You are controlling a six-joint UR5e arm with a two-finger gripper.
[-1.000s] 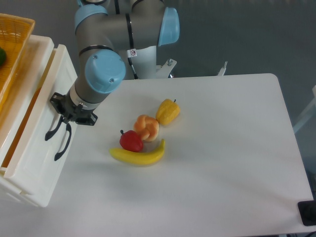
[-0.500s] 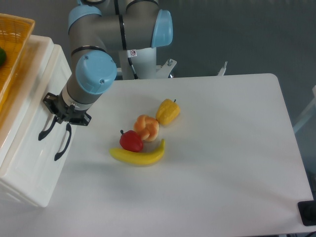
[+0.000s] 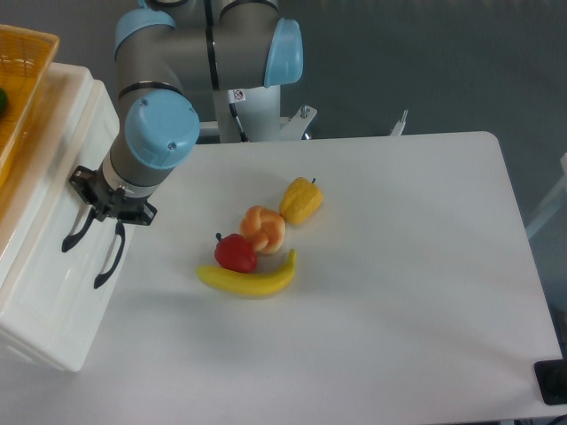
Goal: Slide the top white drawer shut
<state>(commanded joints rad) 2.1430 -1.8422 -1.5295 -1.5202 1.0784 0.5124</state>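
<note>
Camera shows the pincer, grip state unclear, against the top white drawer by its handle; the drawer has slid inward, front near flush, closing almost finished

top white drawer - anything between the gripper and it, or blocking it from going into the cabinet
Nothing visible does. The gripper is right at the top white drawer, by its black handle. The toy fruit lies out on the table, apart from the drawer front.
</note>
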